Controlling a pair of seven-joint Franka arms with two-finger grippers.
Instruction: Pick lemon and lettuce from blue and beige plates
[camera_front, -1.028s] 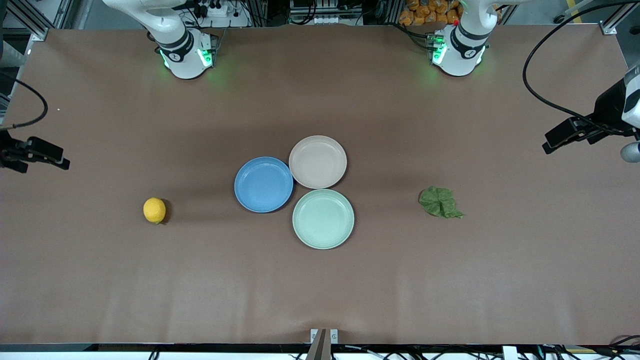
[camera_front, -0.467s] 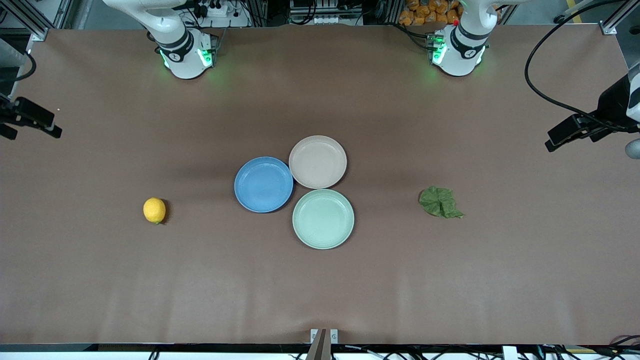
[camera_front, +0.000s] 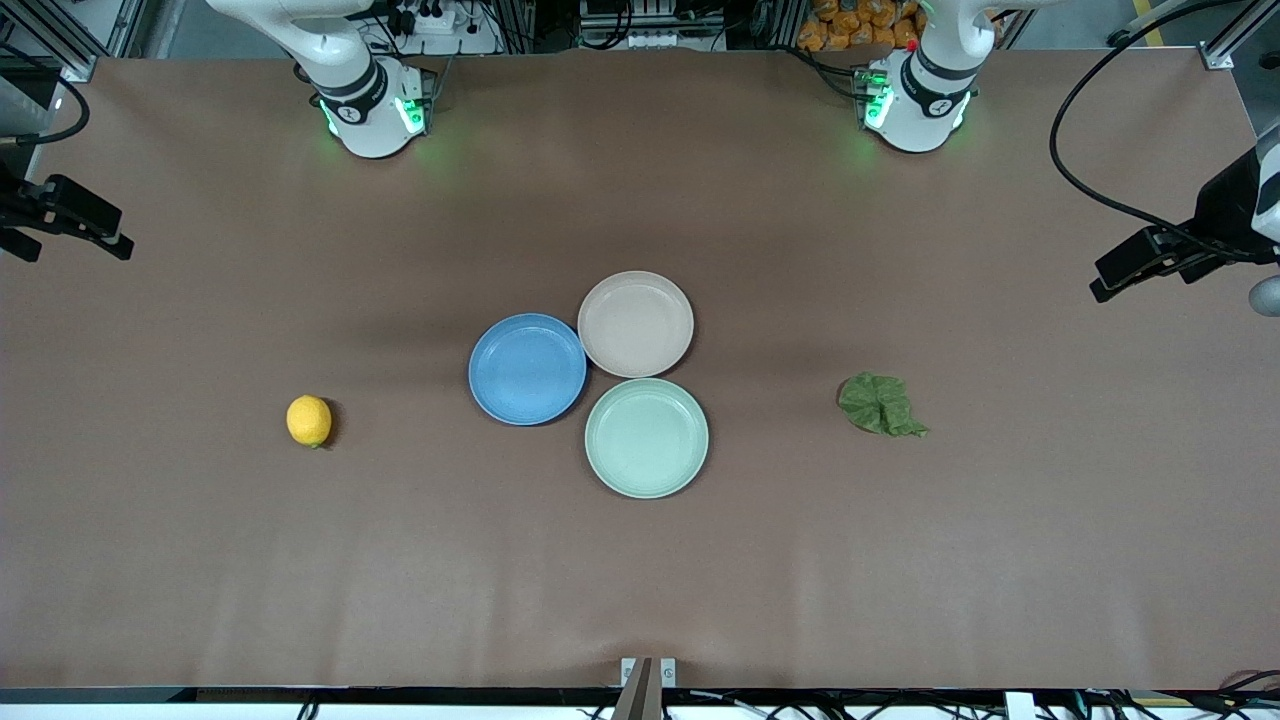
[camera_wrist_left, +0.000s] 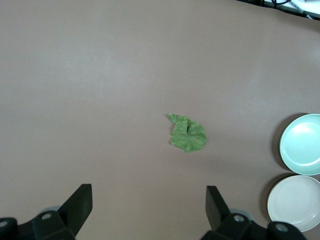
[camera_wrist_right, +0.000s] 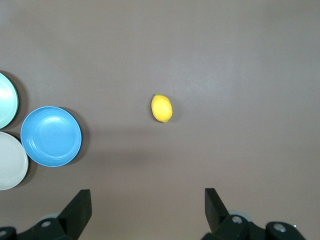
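Note:
The yellow lemon (camera_front: 309, 421) (camera_wrist_right: 161, 108) lies on the bare table toward the right arm's end. The wrinkled green lettuce (camera_front: 880, 404) (camera_wrist_left: 187, 134) lies on the table toward the left arm's end. The blue plate (camera_front: 527, 368) (camera_wrist_right: 51, 136) and the beige plate (camera_front: 635, 323) (camera_wrist_left: 295, 202) touch at mid-table, and both are empty. My right gripper (camera_front: 72, 249) (camera_wrist_right: 147, 195) hangs open high over the table's edge at its own end. My left gripper (camera_front: 1145, 280) (camera_wrist_left: 148, 192) hangs open over the table edge at the left arm's end. Neither holds anything.
A pale mint-green plate (camera_front: 646, 437) (camera_wrist_left: 302, 145), also empty, touches only the beige plate and sits nearer the front camera. Black cables (camera_front: 1075, 150) loop over the table near the left gripper. The arms' bases (camera_front: 375, 110) stand along the table's back edge.
The right gripper has shifted toward the base side of the table's end. The left gripper has barely moved. Lemon, lettuce and plates lie where they were.

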